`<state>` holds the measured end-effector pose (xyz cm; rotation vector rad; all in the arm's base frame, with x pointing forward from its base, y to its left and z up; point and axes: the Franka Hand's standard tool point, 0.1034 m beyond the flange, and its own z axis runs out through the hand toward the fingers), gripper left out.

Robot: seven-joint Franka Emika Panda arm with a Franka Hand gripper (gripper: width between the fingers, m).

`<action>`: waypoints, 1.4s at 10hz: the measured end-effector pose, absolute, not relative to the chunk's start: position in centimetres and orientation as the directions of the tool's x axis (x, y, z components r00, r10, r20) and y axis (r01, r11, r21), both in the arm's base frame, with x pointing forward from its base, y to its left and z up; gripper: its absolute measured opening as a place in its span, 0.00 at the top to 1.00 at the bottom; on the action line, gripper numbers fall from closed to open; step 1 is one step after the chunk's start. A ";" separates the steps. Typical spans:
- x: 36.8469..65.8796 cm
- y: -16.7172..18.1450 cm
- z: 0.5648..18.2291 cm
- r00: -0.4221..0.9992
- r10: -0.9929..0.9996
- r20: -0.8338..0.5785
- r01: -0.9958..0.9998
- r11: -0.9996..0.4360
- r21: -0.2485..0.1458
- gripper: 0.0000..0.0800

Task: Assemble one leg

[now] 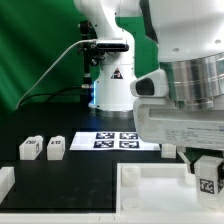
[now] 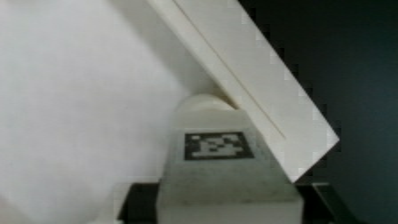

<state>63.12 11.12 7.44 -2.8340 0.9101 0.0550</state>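
Note:
My gripper [image 1: 207,178] is shut on a leg [image 1: 209,183], a small white block with a black-and-white tag, and holds it upright over the near right part of the large white tray-like piece [image 1: 160,190]. In the wrist view the held leg [image 2: 221,160] sits between my dark fingers [image 2: 146,203], its rounded end against the tray's raised rim [image 2: 249,70]. Two more legs [image 1: 29,148] [image 1: 56,146] lie on the black table at the exterior view's left.
The marker board [image 1: 118,140] lies flat behind the tray. The arm's white base [image 1: 112,75] stands at the back. A white block [image 1: 5,180] sits at the near left edge. A green backdrop is behind.

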 end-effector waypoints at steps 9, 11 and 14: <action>63.1 13.2 8.2 0.992 0.105 0.065 0.112 -0.987 -0.112 0.19; 62.9 12.8 7.9 0.950 0.298 0.087 0.306 -0.947 -0.094 0.19; 63.3 12.2 7.5 0.824 0.556 0.109 0.563 -0.826 -0.040 0.19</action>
